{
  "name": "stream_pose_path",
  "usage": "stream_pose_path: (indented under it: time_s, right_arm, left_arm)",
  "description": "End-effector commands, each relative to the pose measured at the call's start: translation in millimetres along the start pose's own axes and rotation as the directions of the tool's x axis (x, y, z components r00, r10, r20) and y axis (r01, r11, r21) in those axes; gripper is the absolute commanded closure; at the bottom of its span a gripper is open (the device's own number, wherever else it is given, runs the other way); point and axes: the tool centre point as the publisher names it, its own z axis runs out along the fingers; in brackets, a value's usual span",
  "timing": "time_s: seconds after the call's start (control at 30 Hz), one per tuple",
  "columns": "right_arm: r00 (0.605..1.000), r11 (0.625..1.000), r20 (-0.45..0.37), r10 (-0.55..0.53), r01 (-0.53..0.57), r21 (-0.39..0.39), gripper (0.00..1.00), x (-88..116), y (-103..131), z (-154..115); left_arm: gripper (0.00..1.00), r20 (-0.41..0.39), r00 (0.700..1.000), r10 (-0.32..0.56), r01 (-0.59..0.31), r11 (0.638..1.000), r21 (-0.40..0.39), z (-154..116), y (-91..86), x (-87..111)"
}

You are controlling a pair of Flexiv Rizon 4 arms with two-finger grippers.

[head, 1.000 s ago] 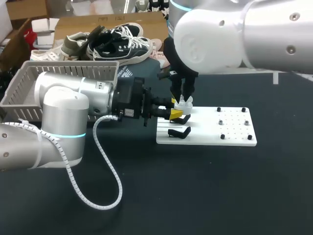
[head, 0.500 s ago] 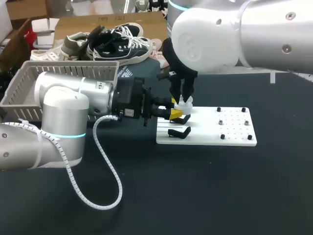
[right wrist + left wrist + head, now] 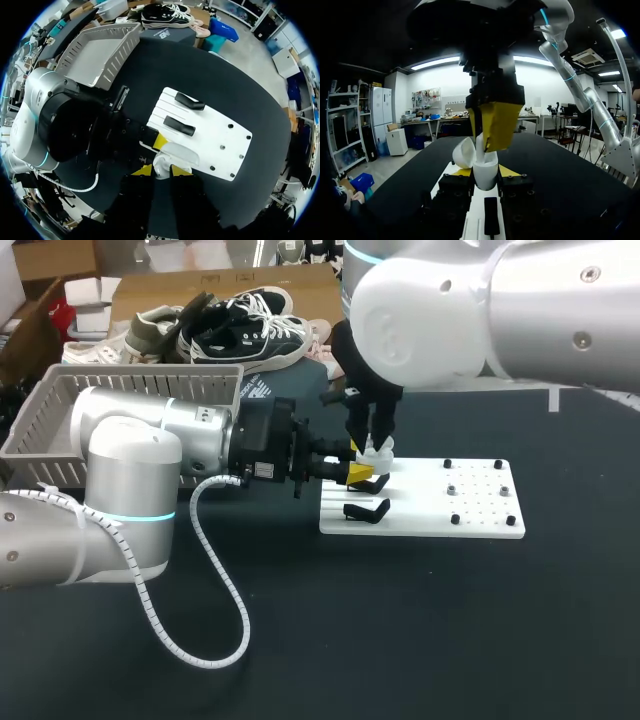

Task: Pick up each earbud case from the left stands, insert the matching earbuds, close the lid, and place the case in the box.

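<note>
Slight drop of right end effector (image 3: 371,435) over the last second, pinched on small white earbud (image 3: 480,142), tip now at mouth of white open-lidded earbud case (image 3: 485,177). Case clamped in left end effector (image 3: 357,473), just over 9 o'clock end of white perforated stand plate (image 3: 480,510). Probably mid-insertion; lid not yet shut. Empty black stand (image 3: 366,510) close at 6 o'clock of case. Grey mesh basket (image 3: 60,420) off at 10 o'clock; bare dark worktop (image 3: 400,640) toward 6 o'clock for pulling clear.
</note>
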Motion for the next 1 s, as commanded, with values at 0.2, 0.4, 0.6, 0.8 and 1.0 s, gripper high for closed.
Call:
stream_pose_path:
  time_s: [0.2, 0.4, 0.6, 0.8, 1.0]
  right_arm:
    - [1.0, 1.0, -0.006, 0.001, -0.001, 0.008, 1.0, -2, -1, 3]
    - [1.0, 1.0, -0.003, -0.001, 0.001, 0.015, 0.56, -2, -1, 3]
    - [1.0, 1.0, 0.013, -0.002, 0.002, 0.005, 0.49, 0, 1, -5]
    - [0.998, 0.999, 0.044, 0.033, -0.033, -0.013, 0.14, 0, -11, -22]
    - [0.988, 0.993, 0.097, 0.121, -0.121, -0.004, 0.0, -12, -38, -31]
  left_arm:
    - [1.0, 0.001, 1.0, 0.001, -0.001, 1.0, -0.005, 0, -1.4, -0.1]
    - [1.0, 0.001, 1.0, 0.001, -0.001, 1.0, -0.005, 0, -1.4, -0.1]
    - [1.0, 0.001, 1.0, 0.001, -0.001, 1.0, -0.005, 0, -1.4, -0.1]
    - [1.0, 0.001, 1.0, 0.001, -0.001, 1.0, -0.005, 0, -1.4, -0.1]
    - [1.0, 0.001, 1.0, 0.001, -0.001, 1.0, -0.005, 0, -1.4, -0.1]
